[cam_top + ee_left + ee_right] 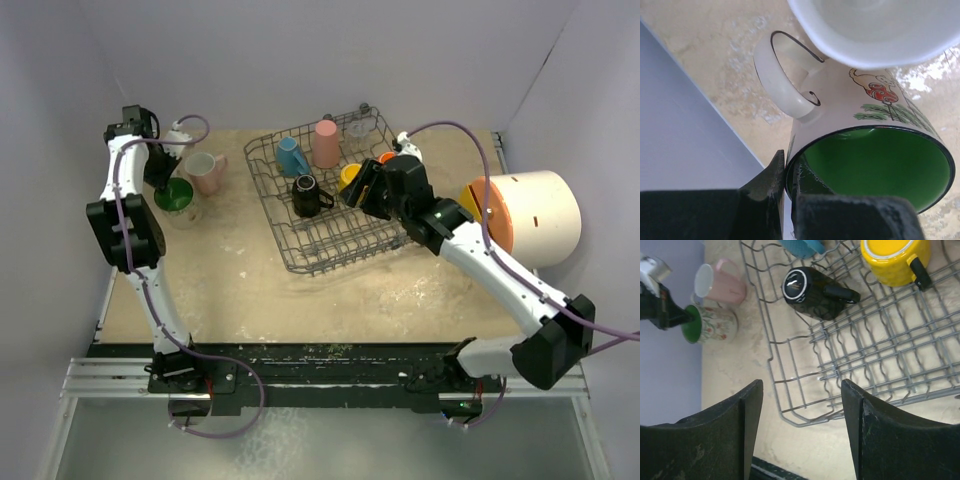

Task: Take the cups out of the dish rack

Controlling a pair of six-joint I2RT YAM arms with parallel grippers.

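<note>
The left end effector [787,172] is clamped on the rim of the cream mug [865,150], seemingly to stand it on the surface [230,290] at nine o'clock of the dish rack [330,252], while the right end effector [801,390] hangs open and empty near the black mug [810,292].

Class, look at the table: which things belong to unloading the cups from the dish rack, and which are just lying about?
Part of the job: dish rack; in it the blue mug, pink tumbler, clear glass, black mug, yellow mug, orange mug; outside it the pale pink mug and cream mug, gripped by the left gripper.
Lying about: white cylinder with an orange end.
</note>
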